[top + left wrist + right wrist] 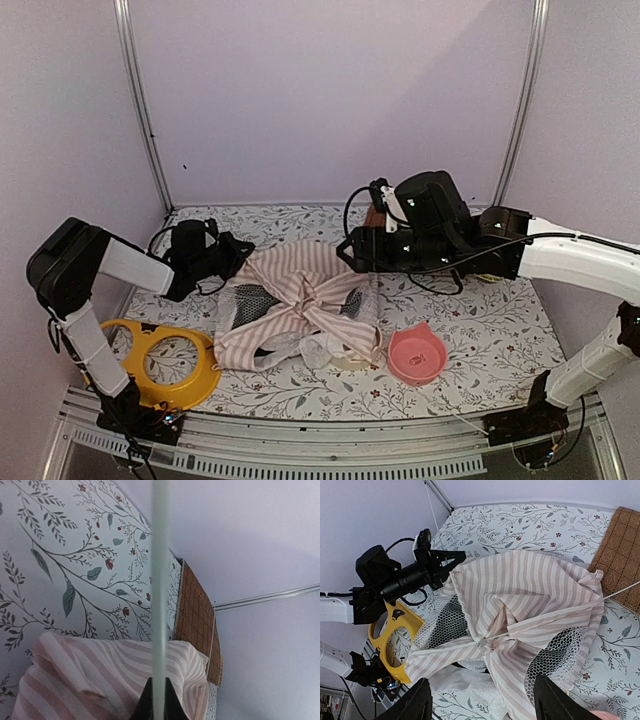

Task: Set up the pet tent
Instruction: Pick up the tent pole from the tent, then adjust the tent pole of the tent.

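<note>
The pink-and-white striped pet tent (300, 300) lies crumpled in the middle of the table, with white mesh panels (445, 622) showing. My left gripper (237, 250) sits at the tent's left edge, shut on a thin clear pole (159, 590) that runs straight up the left wrist view over the striped fabric (100, 675). My right gripper (348, 255) hovers at the tent's upper right, its fingers (410, 702) wide open and empty above the fabric (530, 595). Another thin pole (620, 591) sticks out at the tent's right corner.
A brown quilted mat (622, 555) lies at the back right, and it also shows in the left wrist view (197, 620). A pink bowl (417, 355) sits at the front right. A yellow bowl stand (160, 365) lies at the front left. A cream bowl (352, 362) peeks from under the tent.
</note>
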### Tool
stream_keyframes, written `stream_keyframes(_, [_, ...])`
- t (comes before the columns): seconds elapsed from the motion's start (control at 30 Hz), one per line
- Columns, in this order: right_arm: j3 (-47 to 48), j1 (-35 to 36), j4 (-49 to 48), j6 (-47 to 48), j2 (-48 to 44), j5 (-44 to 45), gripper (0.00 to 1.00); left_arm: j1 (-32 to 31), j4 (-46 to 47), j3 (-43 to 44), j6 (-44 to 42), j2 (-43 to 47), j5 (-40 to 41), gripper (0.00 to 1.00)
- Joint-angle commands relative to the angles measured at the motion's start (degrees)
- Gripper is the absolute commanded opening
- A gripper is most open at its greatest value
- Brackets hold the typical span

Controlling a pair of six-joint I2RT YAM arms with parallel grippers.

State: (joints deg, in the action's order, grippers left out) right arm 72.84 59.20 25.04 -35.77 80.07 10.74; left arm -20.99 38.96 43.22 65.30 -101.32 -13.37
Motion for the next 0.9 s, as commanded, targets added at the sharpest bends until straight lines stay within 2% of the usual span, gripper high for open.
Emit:
stream_keyframes(0.0, [5.4,-0.2,1.4,1.3,7.1,-2.4,0.73,-3.1,7.2,-9.0,2.0,6.2,7.0,0.00])
stream_keyframes(0.1, [10.6,-0.2,1.4,3.6,14.2,-4.3,0.76,-5.3,9.7,-11.5,3.0,8.0,9.4,0.00])
stream_keyframes(0.2, [21.4,-0.2,10.9,6.4,24.1,-2.9,0.75,-4.8,12.0,-12.2,6.2,7.6,8.7,0.00])
stream_keyframes(0.27, [23.7,-0.2,14.0,7.2,26.9,-2.6,0.75,-3.7,12.9,-12.6,8.5,7.2,7.4,0.00])
stream_keyframes(0.37, [19.9,-0.6,13.3,6.7,25.5,-1.7,0.76,-3.1,11.8,-11.4,8.5,7.3,6.2,0.00])
stream_keyframes(0.5, [11.9,-2.1,9.1,4.0,20.7,-2.4,0.77,-1.3,6.9,-7.1,3.6,6.4,2.1,0.00])
stream_keyframes(0.67, [2.0,-7.9,-1.3,3.4,15.6,-9.4,0.76,0.2,1.6,-0.1,-1.8,2.3,-6.3,0.00])
stream_keyframes(0.77, [3.1,-9.1,-3.8,5.3,16.6,-11.6,0.76,-0.5,2.0,-0.4,0.6,2.3,-5.3,0.00])
stream_keyframes(0.87, [7.7,-9.1,-2.0,8.6,20.1,-14.0,0.73,-1.5,2.8,-1.0,3.1,3.2,-3.9,0.00])
